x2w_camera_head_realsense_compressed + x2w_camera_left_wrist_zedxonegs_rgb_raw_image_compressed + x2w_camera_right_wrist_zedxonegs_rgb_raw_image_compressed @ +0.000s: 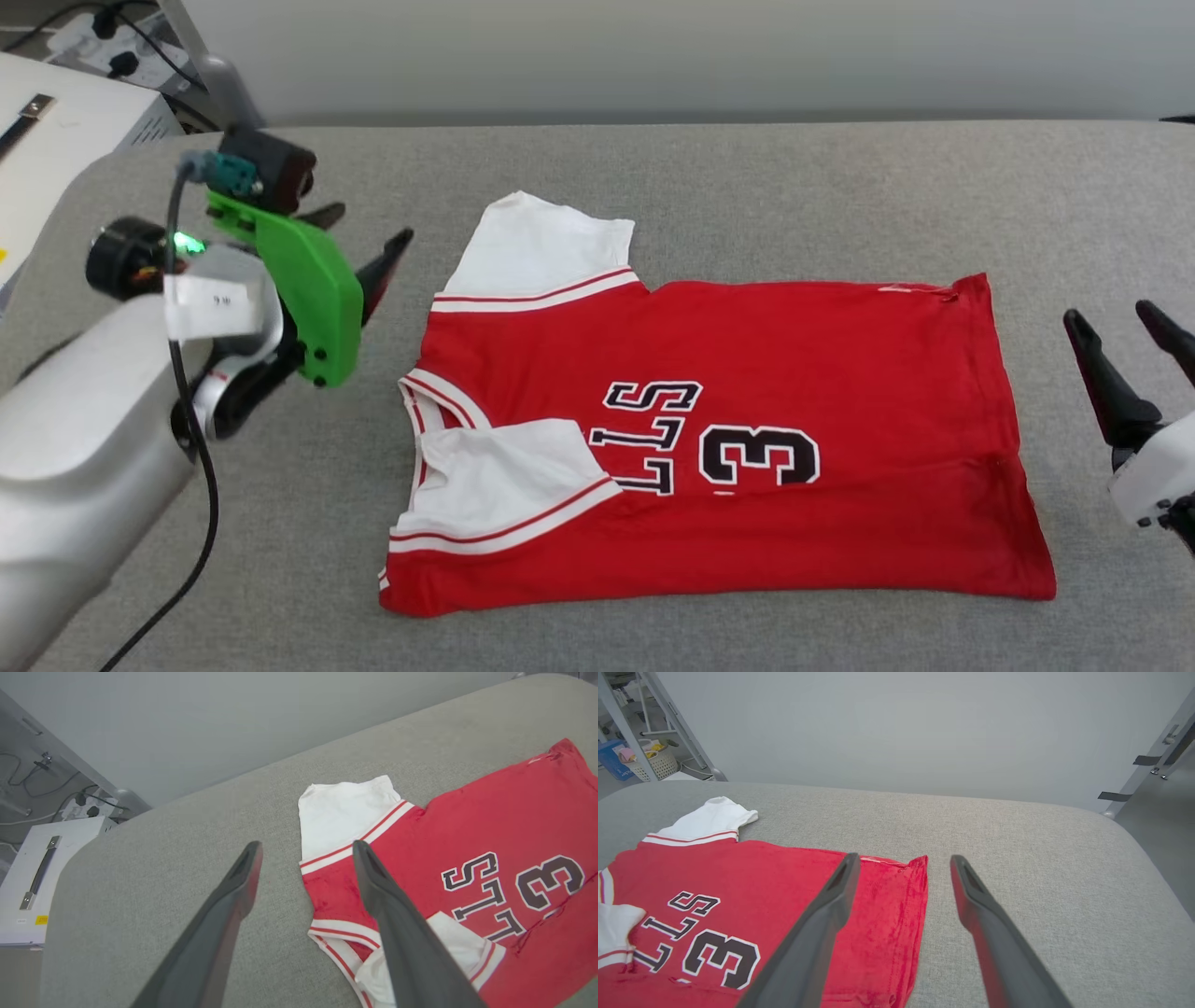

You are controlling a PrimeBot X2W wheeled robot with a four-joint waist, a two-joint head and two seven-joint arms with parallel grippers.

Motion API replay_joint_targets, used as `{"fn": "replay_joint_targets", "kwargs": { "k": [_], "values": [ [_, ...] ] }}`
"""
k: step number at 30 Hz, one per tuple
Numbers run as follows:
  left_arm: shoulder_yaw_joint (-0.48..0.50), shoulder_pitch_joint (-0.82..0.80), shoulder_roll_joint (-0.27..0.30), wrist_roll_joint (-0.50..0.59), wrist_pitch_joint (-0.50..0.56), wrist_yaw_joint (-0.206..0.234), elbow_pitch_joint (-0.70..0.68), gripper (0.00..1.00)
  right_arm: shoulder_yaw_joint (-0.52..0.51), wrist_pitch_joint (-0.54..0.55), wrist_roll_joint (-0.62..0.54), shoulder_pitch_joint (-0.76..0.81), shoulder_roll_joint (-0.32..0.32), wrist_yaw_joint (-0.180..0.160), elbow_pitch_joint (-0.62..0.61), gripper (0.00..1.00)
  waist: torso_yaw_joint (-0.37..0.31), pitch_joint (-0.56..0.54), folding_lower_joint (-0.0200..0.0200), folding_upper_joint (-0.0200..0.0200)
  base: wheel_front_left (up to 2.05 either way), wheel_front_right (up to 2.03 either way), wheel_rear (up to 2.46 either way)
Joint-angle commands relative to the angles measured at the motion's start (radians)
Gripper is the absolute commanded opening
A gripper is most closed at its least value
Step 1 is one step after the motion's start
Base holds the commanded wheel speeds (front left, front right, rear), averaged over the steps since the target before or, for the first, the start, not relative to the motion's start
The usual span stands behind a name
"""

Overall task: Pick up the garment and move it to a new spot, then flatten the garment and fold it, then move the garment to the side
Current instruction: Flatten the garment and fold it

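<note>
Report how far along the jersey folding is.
Done: the jersey lies flat on the gray table, its near edge and near sleeve folded over the lettering. In hand: nothing; the left gripper and right gripper stand open at either end, holding no cloth. Left: the far sleeve sticks out unfolded, so more folding, then moving it aside.

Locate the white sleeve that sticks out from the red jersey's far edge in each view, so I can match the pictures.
Head view: the white sleeve lies left of centre in the upper half, at the garment's top left corner.
Left wrist view: the sleeve sits just above the centre.
Right wrist view: the sleeve is at the left, near mid-height.
Shared landmark: the black number 3.
</note>
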Motion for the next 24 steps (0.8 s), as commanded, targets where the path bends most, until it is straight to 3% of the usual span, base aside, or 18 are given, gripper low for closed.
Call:
{"fn": "replay_joint_targets", "kwargs": {
  "k": [1,5,9,16,24],
  "values": [
    [0.016,-0.046,-0.02,0.009,-0.012,0.007,0.015,1.0,-0.02,-0.027,-0.026,-0.016,0.026,-0.001,-0.021,1.0,-0.036,0.066,0.0,0.0,0.0,0.0,0.0],
    [0.035,-0.179,-0.069,0.051,-0.017,0.0,0.081,1.0,-0.066,-0.082,-0.076,-0.027,0.087,-0.001,-0.069,1.0,-0.062,0.147,0.0,0.0,0.0,0.0,0.0],
    [0.031,-0.299,-0.14,0.046,0.051,-0.029,0.192,1.0,-0.071,-0.107,-0.093,-0.039,0.125,-0.001,-0.097,1.0,-0.089,0.218,0.0,0.0,0.0,0.0,0.0],
    [-0.002,-0.481,-0.227,-0.015,0.322,-0.091,0.399,1.0,-0.045,-0.12,-0.098,-0.096,0.131,-0.001,-0.087,1.0,-0.139,0.333,0.0,0.0,0.0,0.0,0.0],
    [-0.07,-0.588,-0.24,-0.018,0.554,-0.129,0.535,1.0,-0.005,-0.14,-0.079,-0.166,0.124,-0.001,-0.056,1.0,-0.185,0.438,0.0,0.0,0.0,0.0,0.0]
  ]
}}
